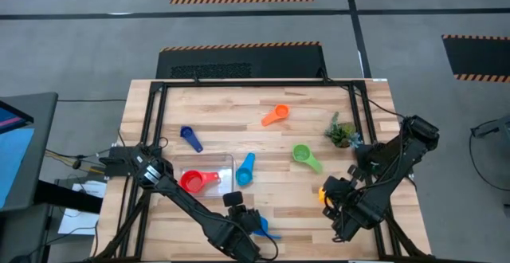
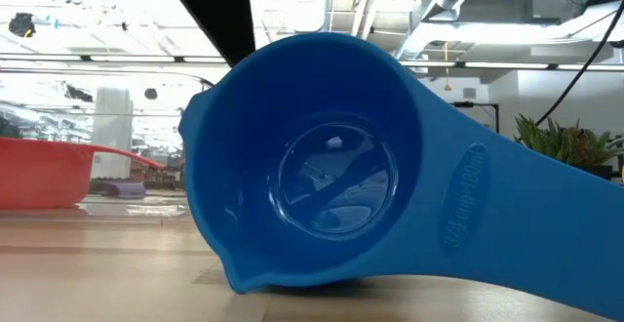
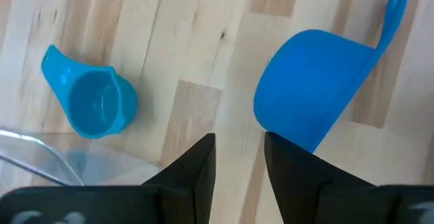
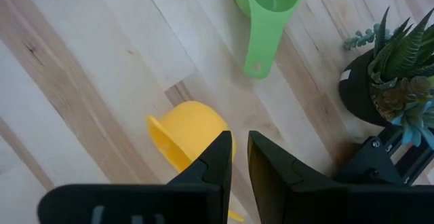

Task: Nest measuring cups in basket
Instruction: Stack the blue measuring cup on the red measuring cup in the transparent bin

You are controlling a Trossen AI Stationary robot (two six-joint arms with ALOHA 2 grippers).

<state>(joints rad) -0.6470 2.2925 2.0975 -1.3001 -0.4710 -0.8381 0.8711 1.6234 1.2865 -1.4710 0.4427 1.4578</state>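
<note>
Where handle reads "180ml", blue cup (image 2: pixel 312 166)

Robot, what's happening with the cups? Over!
Left hand open by big blue cup. Right hand over yellow cup. Red cup in basket.

Bare wood is lying open across the middle of the table (image 1: pixel 239 107), while the plant (image 1: pixel 341 132) is crowding its right edge and the basket (image 1: pixel 227 163) is blocking the front left.

Yellow cup (image 4: pixel 193 137) partly behind right fingers (image 4: pixel 215 161)
</note>
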